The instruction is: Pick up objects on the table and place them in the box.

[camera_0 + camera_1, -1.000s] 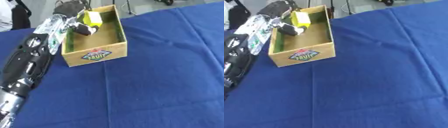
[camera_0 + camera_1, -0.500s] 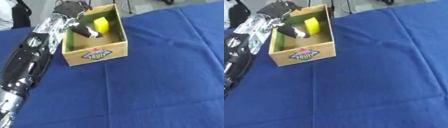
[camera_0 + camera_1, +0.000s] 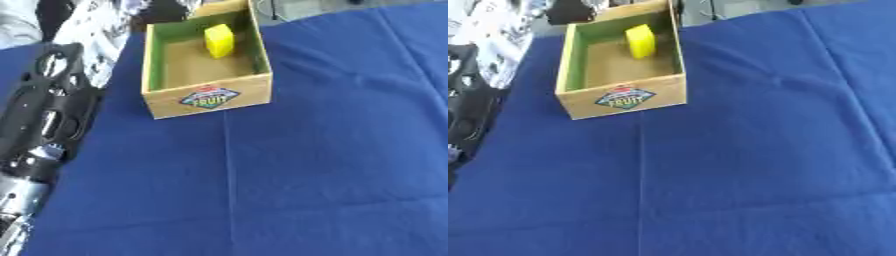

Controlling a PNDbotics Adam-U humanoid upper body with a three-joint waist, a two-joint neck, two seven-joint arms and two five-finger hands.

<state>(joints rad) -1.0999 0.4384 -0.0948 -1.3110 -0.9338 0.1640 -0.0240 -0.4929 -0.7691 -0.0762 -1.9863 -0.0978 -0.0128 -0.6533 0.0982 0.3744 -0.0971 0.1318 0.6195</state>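
While the yellow block (image 3: 219, 41) is seen inside the box (image 3: 208, 97), only the left arm (image 3: 42, 120) is visible beside it; the hand's state cannot be told.

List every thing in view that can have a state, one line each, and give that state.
box: upright on the blue cloth, open at the top, label facing the camera.
yellow block: inside the box, near its far wall, standing free.
left arm: along the view's left edge, beside the box; its hand cannot be made out.
blue cloth: spread over the table, lightly creased.
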